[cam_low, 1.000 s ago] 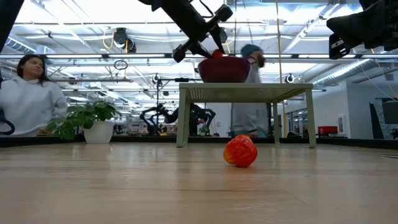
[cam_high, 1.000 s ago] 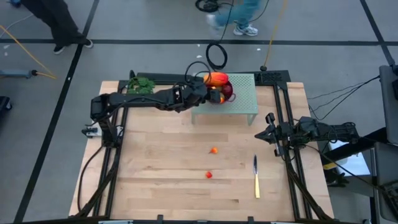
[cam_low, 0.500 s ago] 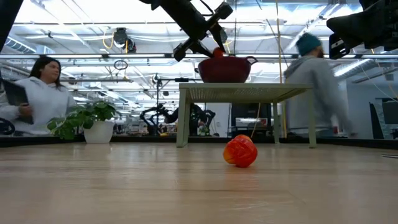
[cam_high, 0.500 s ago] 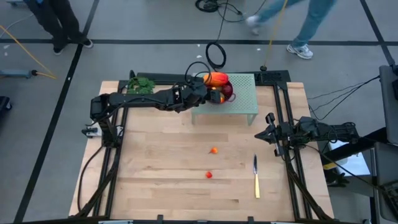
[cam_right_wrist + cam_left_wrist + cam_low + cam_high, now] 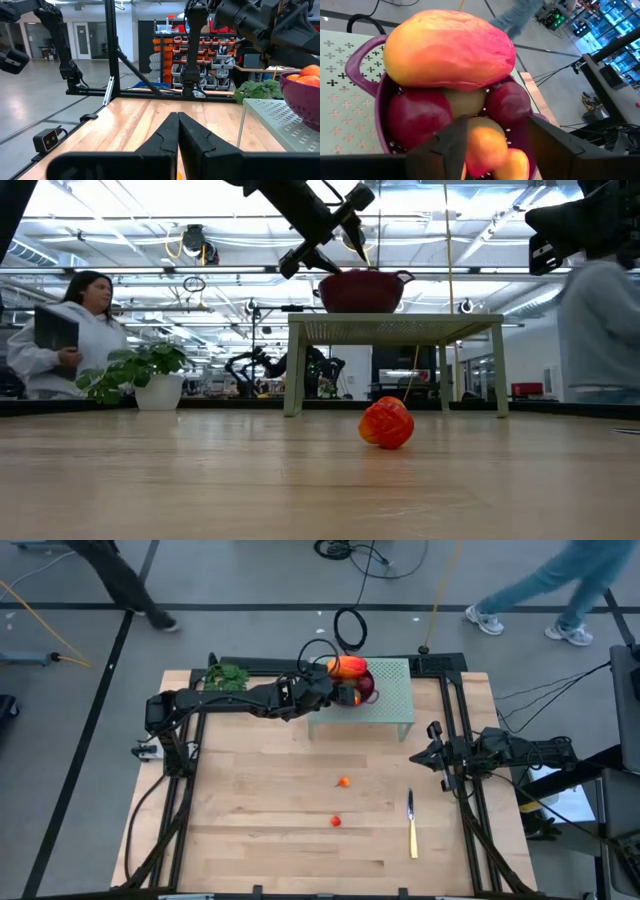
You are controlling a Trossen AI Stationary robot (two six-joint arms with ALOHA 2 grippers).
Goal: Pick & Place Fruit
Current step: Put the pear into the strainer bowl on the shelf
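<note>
Left wrist view: left gripper [image 5: 490, 150], fingers apart, hovers over the purple colander [image 5: 367, 60] to release fruit; right gripper [image 5: 177, 131], fingers together, waits.

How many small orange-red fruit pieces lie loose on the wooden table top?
2: one small orange-red piece near the table's middle, another piece nearer the front edge, left of the knife. Others may be hidden in the purple colander.

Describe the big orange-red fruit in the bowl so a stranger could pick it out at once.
Find the pale green stand at the table's far edge; a purple bowl sits on it, with the left end effector over it. The mango lies on top of the pile, elongated, yellow-orange shading to red, far larger than the dark red balls under it.
</note>
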